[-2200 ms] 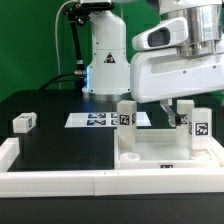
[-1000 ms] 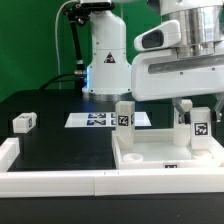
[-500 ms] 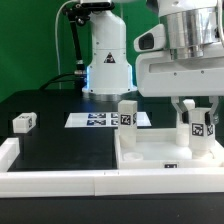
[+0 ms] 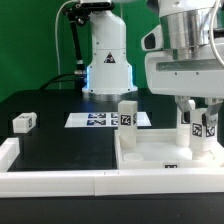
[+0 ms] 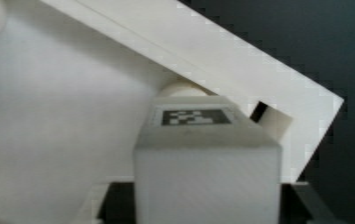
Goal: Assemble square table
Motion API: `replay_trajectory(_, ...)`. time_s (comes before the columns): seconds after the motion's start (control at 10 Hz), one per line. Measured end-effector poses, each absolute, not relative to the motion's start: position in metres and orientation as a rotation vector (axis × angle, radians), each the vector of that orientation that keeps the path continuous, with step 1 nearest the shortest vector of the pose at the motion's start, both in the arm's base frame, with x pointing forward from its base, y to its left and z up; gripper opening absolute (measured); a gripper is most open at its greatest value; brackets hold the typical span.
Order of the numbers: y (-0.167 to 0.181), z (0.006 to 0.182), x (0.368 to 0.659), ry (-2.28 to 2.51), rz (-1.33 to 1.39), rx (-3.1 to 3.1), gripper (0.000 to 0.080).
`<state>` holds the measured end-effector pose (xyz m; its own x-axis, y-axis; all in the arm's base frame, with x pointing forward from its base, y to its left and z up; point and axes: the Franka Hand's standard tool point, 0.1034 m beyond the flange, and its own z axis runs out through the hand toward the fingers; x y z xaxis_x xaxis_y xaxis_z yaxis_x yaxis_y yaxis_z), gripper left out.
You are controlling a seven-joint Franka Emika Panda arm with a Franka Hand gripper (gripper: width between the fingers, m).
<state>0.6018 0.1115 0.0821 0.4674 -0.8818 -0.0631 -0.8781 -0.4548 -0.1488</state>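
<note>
The square table's white panel [image 4: 165, 152] with its raised rim lies at the exterior view's lower right, a small tag on its front edge. One white tagged leg [image 4: 128, 113] stands upright at its far left corner. My gripper [image 4: 199, 118] is shut on a second leg [image 4: 203, 128] and holds it upright over the panel's right side. In the wrist view this leg [image 5: 206, 160] sits between the dark fingers [image 5: 124, 200], its tag facing up, above the panel floor [image 5: 49, 120] near the rim corner [image 5: 227, 60]. A third leg [image 4: 24, 122] lies loose at the left.
The marker board [image 4: 95, 119] lies flat in front of the robot base [image 4: 105, 60]. A long low white wall [image 4: 60, 182] edges the black surface along the front, with a raised end at the left.
My gripper has closed on the leg over the panel's right side. The standing leg and the loose leg have not moved.
</note>
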Motion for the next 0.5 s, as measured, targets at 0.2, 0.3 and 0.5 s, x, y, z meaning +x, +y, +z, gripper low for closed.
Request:
replay_trajectory(0.2,0.1117,0.0821,0.6017,1.535,-0.035,-2.555,0.0291)
replay_trajectory(0.3,0.1117,0.0820,0.6017,1.526,-0.036,-2.561,0.0478)
replay_trajectory(0.5,0.1135,0.0821,0.6010,1.419,-0.040,-2.626,0.0599)
